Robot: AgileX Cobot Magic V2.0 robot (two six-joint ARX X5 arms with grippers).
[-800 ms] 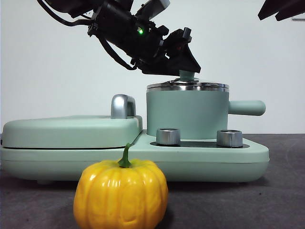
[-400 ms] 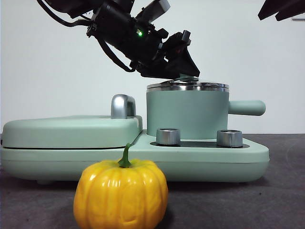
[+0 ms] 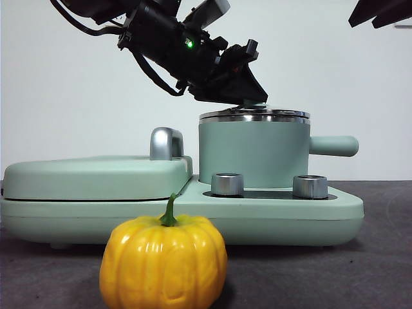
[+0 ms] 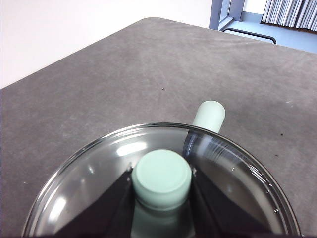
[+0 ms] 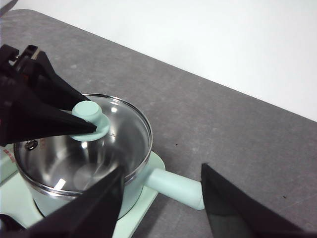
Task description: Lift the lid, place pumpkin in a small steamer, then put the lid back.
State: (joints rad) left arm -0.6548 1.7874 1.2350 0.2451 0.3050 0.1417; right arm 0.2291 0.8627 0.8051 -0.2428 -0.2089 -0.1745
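Left gripper [image 4: 161, 184] fingers clamping lid [image 4: 89, 173] knob from both sides, lid sitting on small steamer [image 3: 252, 151]; you're holding still. Right gripper [image 5: 161, 198] fingers apart, waiting.

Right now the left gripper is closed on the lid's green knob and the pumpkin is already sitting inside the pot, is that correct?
Not quite. The left gripper is indeed closed on the knob of the lid, but the pumpkin is not in the pot. The front view shows it on the table in front of the appliance, and the right wrist view shows the pot without it.
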